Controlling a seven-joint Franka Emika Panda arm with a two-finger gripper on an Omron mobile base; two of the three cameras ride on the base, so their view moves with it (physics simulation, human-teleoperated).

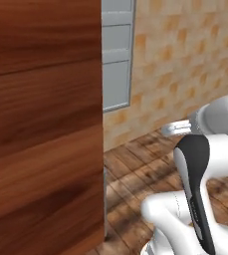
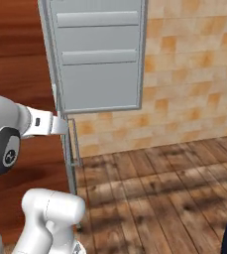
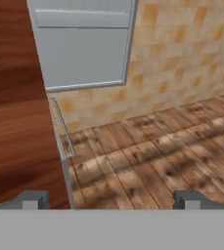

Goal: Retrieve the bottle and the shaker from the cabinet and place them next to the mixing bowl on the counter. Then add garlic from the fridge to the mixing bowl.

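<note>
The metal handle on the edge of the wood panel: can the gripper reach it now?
No. The gripper is open, and the handle lies well ahead of it, off to the left, with nothing between them. It first needs to come much closer to the handle.

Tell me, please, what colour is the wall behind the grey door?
Tan and orange tiles, clearest in the right base view.
</note>
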